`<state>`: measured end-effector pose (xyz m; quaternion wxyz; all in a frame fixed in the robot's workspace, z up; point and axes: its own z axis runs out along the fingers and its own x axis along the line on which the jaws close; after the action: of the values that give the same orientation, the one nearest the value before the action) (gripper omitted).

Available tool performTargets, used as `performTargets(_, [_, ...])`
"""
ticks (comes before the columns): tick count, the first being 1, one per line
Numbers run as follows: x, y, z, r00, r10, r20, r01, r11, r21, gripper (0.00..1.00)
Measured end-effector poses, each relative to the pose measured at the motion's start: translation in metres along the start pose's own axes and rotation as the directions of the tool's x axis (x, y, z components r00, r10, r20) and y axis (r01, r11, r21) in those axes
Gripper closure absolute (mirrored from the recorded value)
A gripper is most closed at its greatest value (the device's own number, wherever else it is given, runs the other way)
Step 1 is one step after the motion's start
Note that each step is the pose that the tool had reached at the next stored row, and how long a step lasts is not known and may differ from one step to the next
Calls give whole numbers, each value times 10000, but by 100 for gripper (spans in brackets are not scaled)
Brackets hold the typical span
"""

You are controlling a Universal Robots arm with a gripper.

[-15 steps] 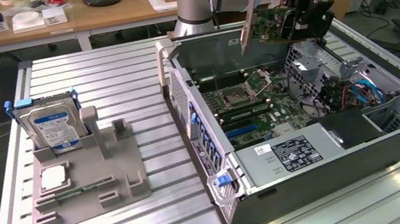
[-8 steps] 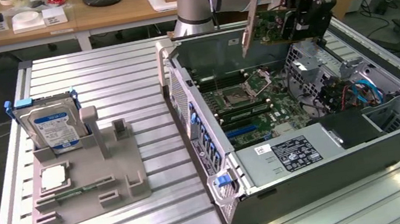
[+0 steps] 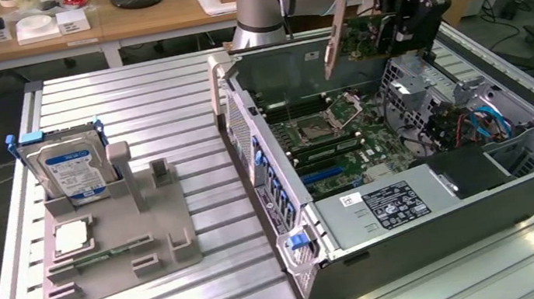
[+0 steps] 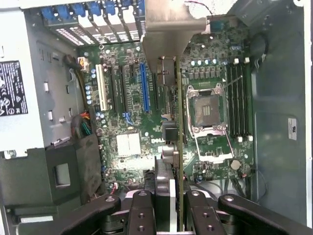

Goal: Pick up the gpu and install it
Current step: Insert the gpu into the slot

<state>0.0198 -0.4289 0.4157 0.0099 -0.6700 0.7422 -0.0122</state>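
Exterior view: my claw [image 3: 399, 25] is clamped on the gpu [image 3: 361, 34], held above the open computer case [image 3: 418, 254] on the worktop [image 3: 135, 105].
Wrist view: the gpu hangs edge-on over the motherboard [image 4: 127, 98].
Long axis: parallel to the blue slot [image 4: 144, 88], offset toward the processor socket [image 4: 208, 110].
Bracket [image 4: 171, 29]: at the gpu's far end from my claw.
Writing: "DELL" on the board; power supply label [image 3: 396, 206] unreadable.

"DELL" logo on the green motherboard [image 4: 146, 128]; other labels illegible
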Motion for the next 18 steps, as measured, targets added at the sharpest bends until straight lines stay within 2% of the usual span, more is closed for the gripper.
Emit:
performTargets(2, [-1, 0, 3, 10000, -73, 5, 73, 10000, 23, 72])
performTargets(7, [-1, 3, 15, 9997, -229, 7, 229, 9997, 24, 72])
performTargets(9, [-1, 2, 23, 9997, -238, -10, 238, 9997, 25, 72])
performTargets(12, [-11, 8, 62, 9996, -276, -9, 276, 9996, 25, 72])
performTargets(13, [-11, 7, 66, 9996, -278, 31, 278, 9996, 21, 72])
performTargets(14, [-11, 7, 74, 9995, -283, 117, 283, 9996, 14, 72])
performTargets(15, [-11, 8, 85, 9995, -283, 156, 283, 9996, 12, 72])
performTargets(18, [-11, 14, 130, 9995, -288, 157, 288, 9996, 12, 72])
